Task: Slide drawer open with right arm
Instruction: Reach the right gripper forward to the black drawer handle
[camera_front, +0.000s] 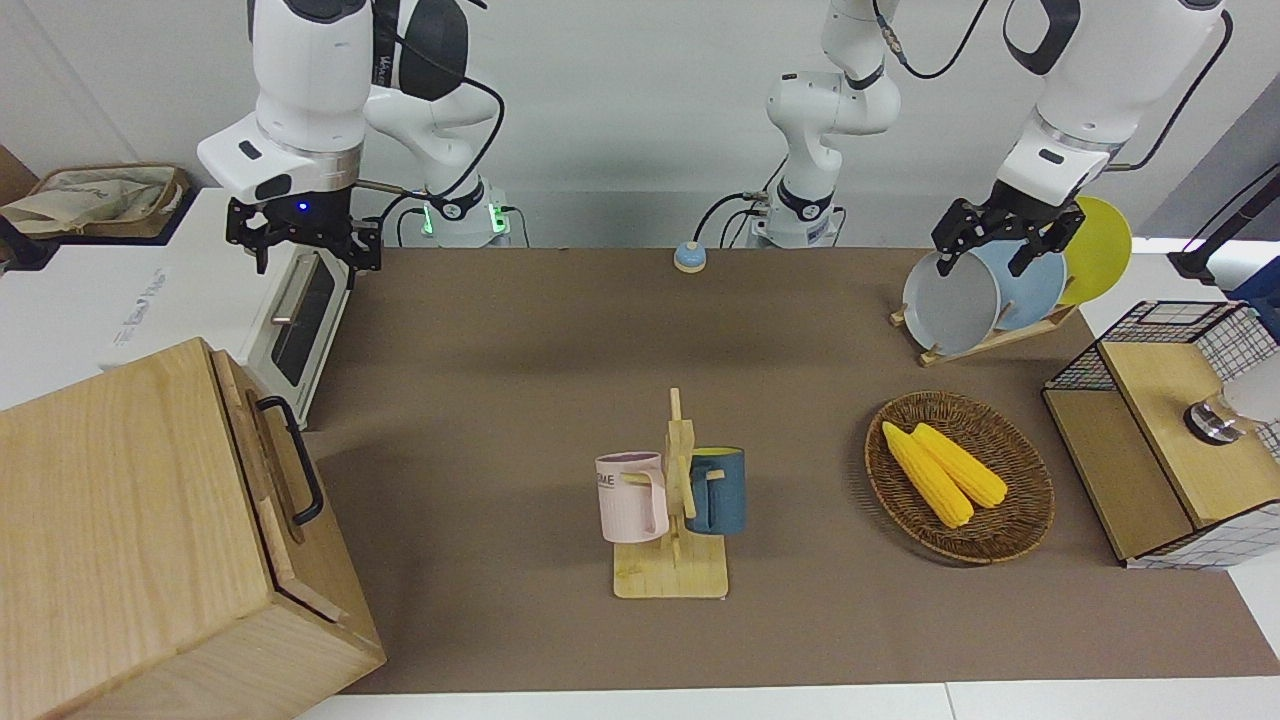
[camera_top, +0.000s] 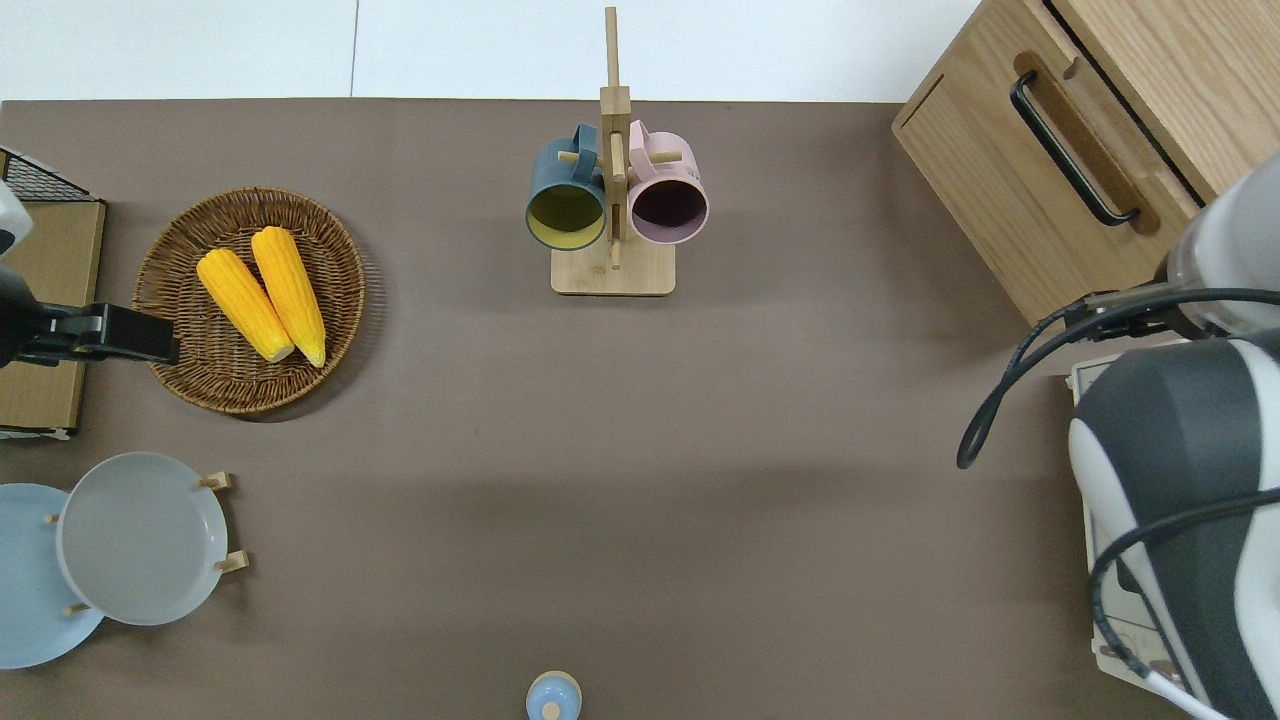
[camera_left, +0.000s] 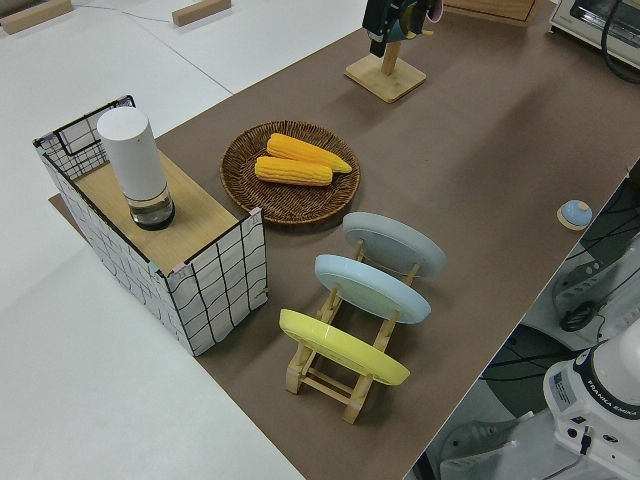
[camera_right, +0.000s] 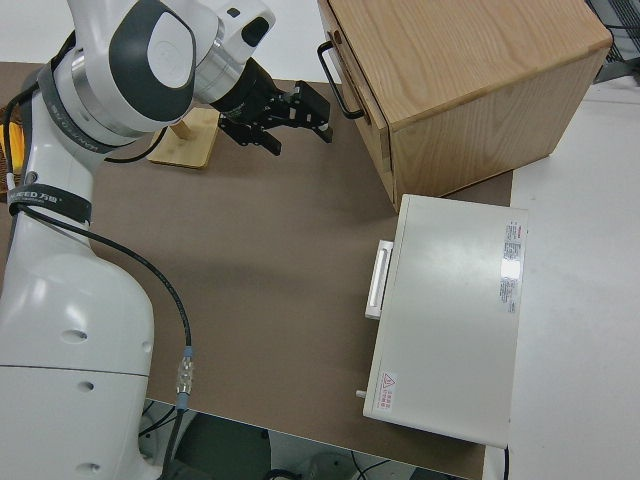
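Plainly, the wide, shallow light-wood drawer (camera_front: 268, 470) sits shut in the top of the big light-wood cabinet (camera_front: 130, 540) at the right arm's end of the counter (camera_front: 560, 380), farther from the robots than the white toaster oven with a silver handle (camera_front: 290, 310). It looks a stiff, rigid box that should run straight out on its slides; how much it weighs or whether it sticks is a guess, since nothing shows what is inside. The sensible hold is the black metal bar handle (camera_front: 293, 458), taken near its middle so the pull does not skew the drawer.

The right arm's black two-finger tool (camera_front: 300, 240), with a small blue light at its wrist, hangs in the air with its fingers spread apart and nothing between them. It is well apart from the handle. In the overhead view the arm's own body hides it, so what lies beneath it cannot be fixed.

Toward the other end, the left arm's tool (camera_front: 1000, 235) is parked, its fingers apart. The cabinet is cut off at the picture edges, and the drawer's slides are hidden.
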